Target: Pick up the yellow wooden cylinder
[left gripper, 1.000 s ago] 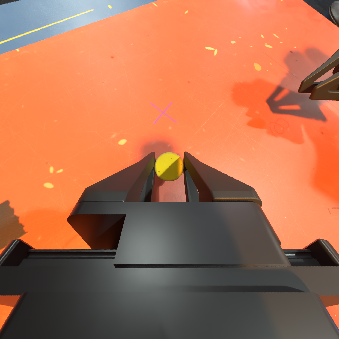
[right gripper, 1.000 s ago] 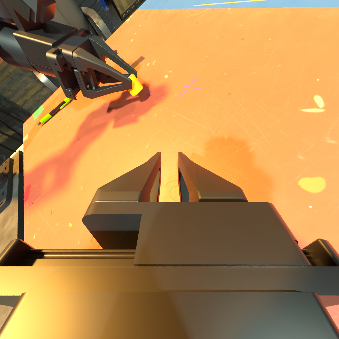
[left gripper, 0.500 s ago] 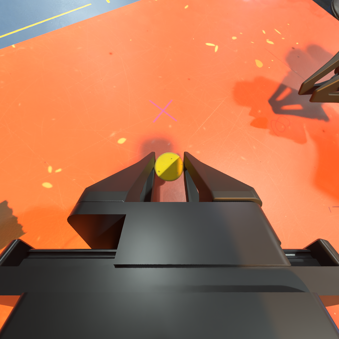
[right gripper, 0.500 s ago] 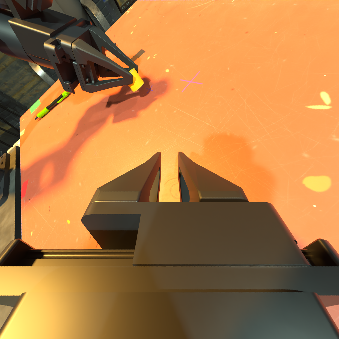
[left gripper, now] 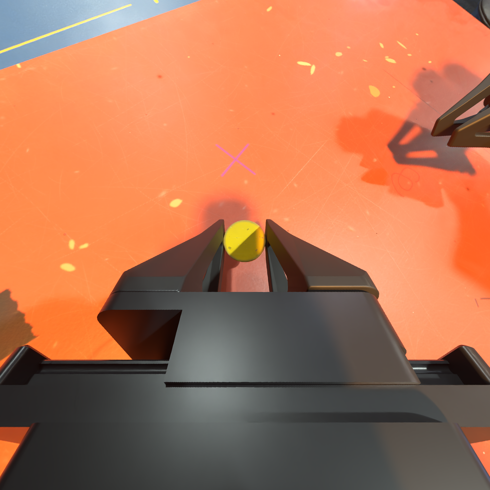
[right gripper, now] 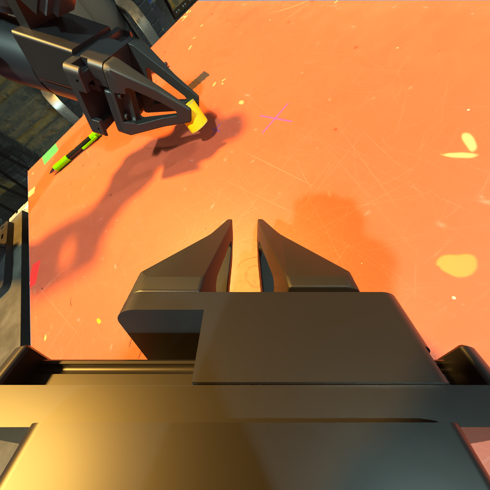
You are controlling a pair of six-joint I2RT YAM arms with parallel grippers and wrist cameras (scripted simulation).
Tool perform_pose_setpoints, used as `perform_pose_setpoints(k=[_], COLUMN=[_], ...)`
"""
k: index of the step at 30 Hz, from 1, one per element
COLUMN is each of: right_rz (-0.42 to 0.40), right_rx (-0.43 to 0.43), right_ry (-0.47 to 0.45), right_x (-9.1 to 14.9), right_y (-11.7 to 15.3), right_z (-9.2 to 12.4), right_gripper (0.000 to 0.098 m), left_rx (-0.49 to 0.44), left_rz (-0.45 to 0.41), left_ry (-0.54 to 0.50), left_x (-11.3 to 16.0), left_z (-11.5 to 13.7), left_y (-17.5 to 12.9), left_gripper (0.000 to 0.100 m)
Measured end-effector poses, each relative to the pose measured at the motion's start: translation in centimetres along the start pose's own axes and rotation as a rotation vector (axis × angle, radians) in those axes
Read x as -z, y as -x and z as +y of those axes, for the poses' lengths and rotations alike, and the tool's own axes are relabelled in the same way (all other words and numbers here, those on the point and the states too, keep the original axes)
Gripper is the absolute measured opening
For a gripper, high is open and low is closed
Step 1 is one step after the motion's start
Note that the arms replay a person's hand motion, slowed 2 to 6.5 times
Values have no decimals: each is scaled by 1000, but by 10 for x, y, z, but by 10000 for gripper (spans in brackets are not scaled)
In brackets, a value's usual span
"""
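Note:
The yellow wooden cylinder [left gripper: 244, 240] is clamped end-on between the two dark fingers of my left gripper [left gripper: 244, 225]. In the right wrist view the left gripper [right gripper: 192, 111] holds the cylinder [right gripper: 197, 119] a little above the orange table [right gripper: 344, 79], with its shadow on the surface below. My right gripper [right gripper: 244, 221] hovers over the bare table with its fingers nearly together and nothing between them. Its fingers also show at the right edge of the left wrist view [left gripper: 461, 127].
A pink cross mark [left gripper: 235, 159] lies on the table just beyond the cylinder, and also shows in the right wrist view [right gripper: 275, 118]. A green and black pen [right gripper: 75, 151] lies near the table's left edge, beside a green patch [right gripper: 49, 153].
My left gripper has sunk slightly with the cylinder still clamped in it. The right gripper's view has shifted a little and its fingers stay the same.

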State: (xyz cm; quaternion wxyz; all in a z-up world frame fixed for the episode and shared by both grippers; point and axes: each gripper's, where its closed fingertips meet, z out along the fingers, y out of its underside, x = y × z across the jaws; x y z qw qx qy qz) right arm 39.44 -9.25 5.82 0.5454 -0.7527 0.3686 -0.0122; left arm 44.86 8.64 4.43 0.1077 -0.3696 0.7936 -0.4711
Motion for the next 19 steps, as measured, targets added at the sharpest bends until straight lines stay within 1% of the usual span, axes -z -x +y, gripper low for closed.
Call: perform_pose_setpoints(k=[6,10,14,19], right_rz=[10,34,94,185], right_rx=[7,22,54,102], right_ry=[0,11,43,77], right_x=[0,1,2,7], right_y=[-1,-5,-13,-26], right_z=[-1,1,6,9], right_gripper=[153,147,127,127], left_rx=[-3,-5,-6,-6], left_rz=[2,3,4,4], left_ry=[4,8,9,9], left_x=[0,-1,-1,-1], left_z=[0,0,1,1], left_y=[-1,-1,-1,-1], left_gripper=[256,256,256,256])
